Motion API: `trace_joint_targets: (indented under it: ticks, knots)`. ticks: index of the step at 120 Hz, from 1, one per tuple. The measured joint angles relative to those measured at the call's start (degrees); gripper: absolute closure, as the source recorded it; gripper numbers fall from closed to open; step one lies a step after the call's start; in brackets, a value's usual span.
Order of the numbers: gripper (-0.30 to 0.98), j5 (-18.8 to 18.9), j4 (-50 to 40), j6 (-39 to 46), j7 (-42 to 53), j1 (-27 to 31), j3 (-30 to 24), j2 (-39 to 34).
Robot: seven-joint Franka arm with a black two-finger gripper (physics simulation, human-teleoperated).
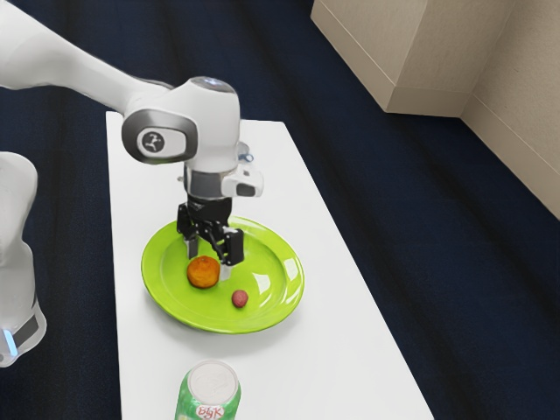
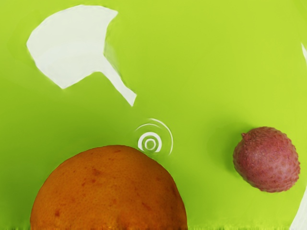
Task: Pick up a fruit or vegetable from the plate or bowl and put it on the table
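Green can (image 1: 208, 398), bare table (image 1: 271, 359) before plate (image 1: 159, 291) rim; tool (image 1: 208, 264) spread wide at orange (image 1: 202, 276), gripping nothing.

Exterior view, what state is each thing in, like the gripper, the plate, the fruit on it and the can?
Gripper: open, fingers apart, lowered over the plate.
Plate: right side up, holding both fruits.
Orange: whole, unpeeled, on the plate.
Small red fruit: whole, skin on, on the plate, apart from the orange.
Can: upright on the table; can't tell if it's been opened.
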Motion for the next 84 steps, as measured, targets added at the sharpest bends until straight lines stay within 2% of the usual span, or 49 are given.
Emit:
trace_joint_targets:
  ticks: [26, 43, 84]
  knots:
    - [0.00, -1.79, -0.74, 0.17, 1.77, 1.60, 0.18, 0.95]
    - [0.00, -1.94, -1.72, 0.17, 2.64, 1.31, 1.89, 0.88]
    - [0.00, -1.92, -1.76, 0.24, 4.02, 1.10, 2.10, 2.38]
